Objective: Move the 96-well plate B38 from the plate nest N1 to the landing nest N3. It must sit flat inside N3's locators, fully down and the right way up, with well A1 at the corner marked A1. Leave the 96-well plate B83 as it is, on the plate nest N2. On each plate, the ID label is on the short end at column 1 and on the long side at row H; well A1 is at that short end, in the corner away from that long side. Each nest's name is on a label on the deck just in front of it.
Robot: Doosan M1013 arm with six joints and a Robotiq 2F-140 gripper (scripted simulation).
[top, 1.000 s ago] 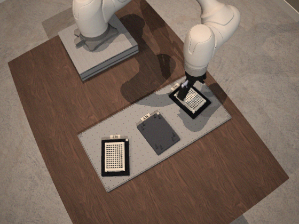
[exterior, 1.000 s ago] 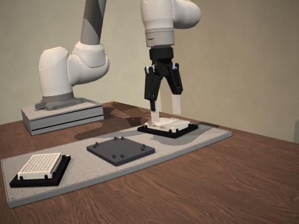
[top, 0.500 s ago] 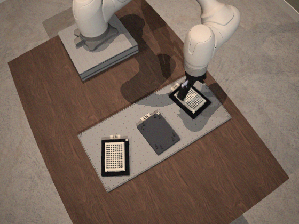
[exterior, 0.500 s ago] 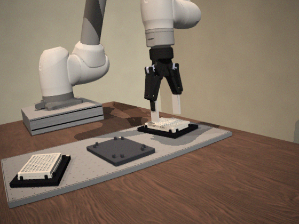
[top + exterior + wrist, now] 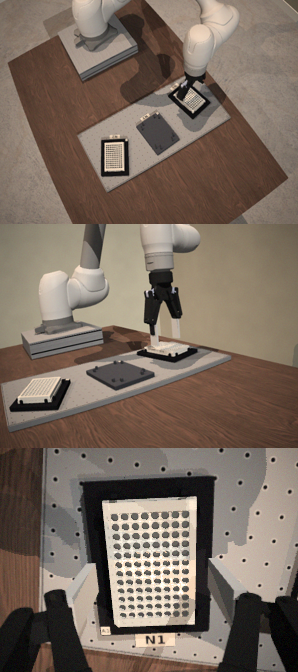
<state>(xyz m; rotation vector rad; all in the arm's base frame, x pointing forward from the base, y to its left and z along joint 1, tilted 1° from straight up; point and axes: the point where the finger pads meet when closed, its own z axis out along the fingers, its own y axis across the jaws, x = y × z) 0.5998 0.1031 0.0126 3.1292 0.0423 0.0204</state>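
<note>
The white 96-well plate B38 [image 5: 193, 100] [image 5: 150, 553] sits flat on the black nest N1, whose label N1 [image 5: 155, 639] is just in front of it. It also shows in the side view [image 5: 167, 348] and fills the wrist view [image 5: 150, 568]. My gripper [image 5: 165, 332] hangs straight above this plate, open, with one pale finger on each long side, tips a little above the plate. Nothing is between the fingers. The dark grey landing nest N3 [image 5: 157, 132] with small locator pegs stands in the middle of the deck. The plate B83 [image 5: 114, 156] [image 5: 40, 397] lies on the black nest N2 at the left.
All three nests stand on a grey perforated deck plate [image 5: 151, 136] on the wooden table. The arm's base [image 5: 97, 50] stands on a grey block at the back left.
</note>
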